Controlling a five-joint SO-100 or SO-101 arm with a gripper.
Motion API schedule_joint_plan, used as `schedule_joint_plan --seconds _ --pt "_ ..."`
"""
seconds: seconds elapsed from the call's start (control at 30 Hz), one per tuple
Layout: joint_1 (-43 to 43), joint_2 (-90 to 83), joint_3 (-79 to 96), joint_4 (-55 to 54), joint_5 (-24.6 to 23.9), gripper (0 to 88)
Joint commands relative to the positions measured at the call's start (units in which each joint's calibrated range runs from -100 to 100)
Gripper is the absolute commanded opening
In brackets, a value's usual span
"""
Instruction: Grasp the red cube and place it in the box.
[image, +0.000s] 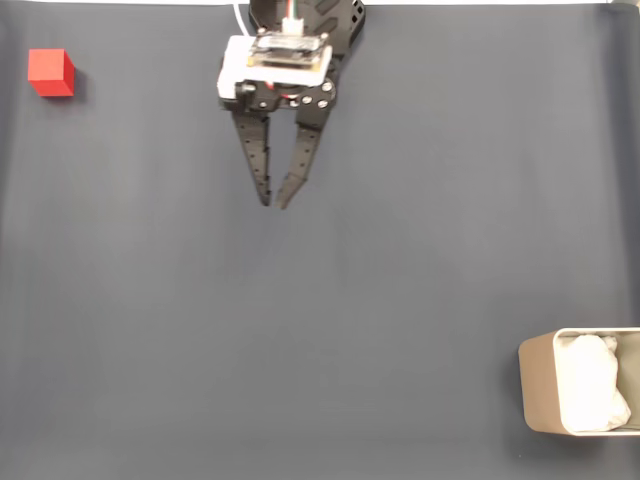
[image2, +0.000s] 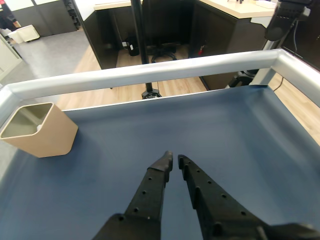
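The gripper (image: 275, 203) is nearly closed (nothing held); it should be opened wide and swung toward the red cube (image: 50, 72), well left of it in the fixed view.

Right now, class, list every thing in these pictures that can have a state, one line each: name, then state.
red cube: resting on the mat, far from the gripper, not grasped.
box: upright, open at the top, white padding inside, no cube in it.
gripper: above the mat, fingers nearly together at the tips, holding nothing.
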Motion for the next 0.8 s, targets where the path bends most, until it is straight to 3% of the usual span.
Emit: schedule_joint_plan --seconds 0.0,0.77 --pt "3.19 2.18 -5.37 1.27 -0.15 1.1" --pt "23.71 10.41 -22.07 14.63 -0.88 1.6"
